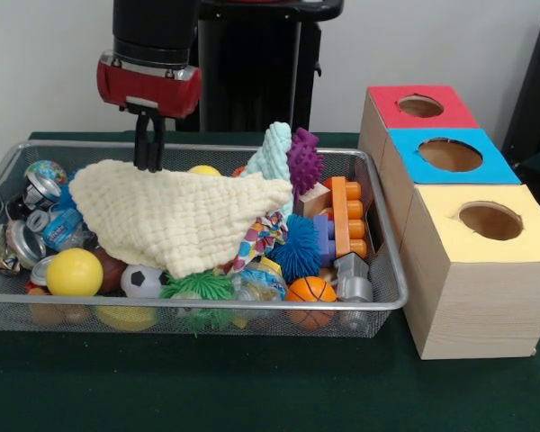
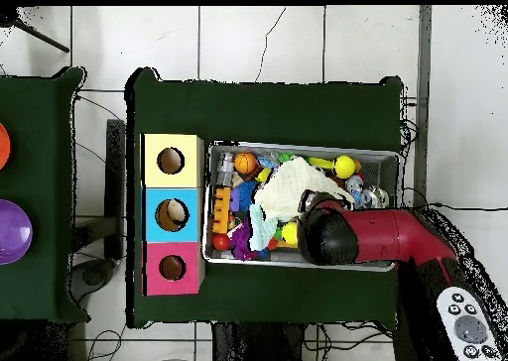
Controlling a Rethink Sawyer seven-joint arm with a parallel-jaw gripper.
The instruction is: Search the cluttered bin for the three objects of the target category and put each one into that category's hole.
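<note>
The wire mesh bin (image 1: 207, 306) sits on the green table, packed with toys, and also shows in the overhead view (image 2: 298, 147). My gripper (image 1: 149, 155) hangs over the bin's back left part, its fingers closed and resting at the top edge of a cream knitted cloth (image 1: 180, 220), which drapes over the toys. In the overhead view the arm's wrist (image 2: 327, 233) hides the gripper, with the cloth (image 2: 290, 190) beside it. The red-topped box's hole (image 1: 420, 106) is farthest back on the right, and it also shows in the overhead view (image 2: 172, 268).
The blue-topped box (image 1: 450, 155) and the yellow-topped box (image 1: 490, 220) stand in front of the red one. In the bin lie a yellow ball (image 1: 74, 272), a soccer ball (image 1: 144, 281), a basketball (image 1: 310, 291), a blue spiky ball (image 1: 299, 252), cans (image 1: 22, 238) and orange blocks (image 1: 346, 216).
</note>
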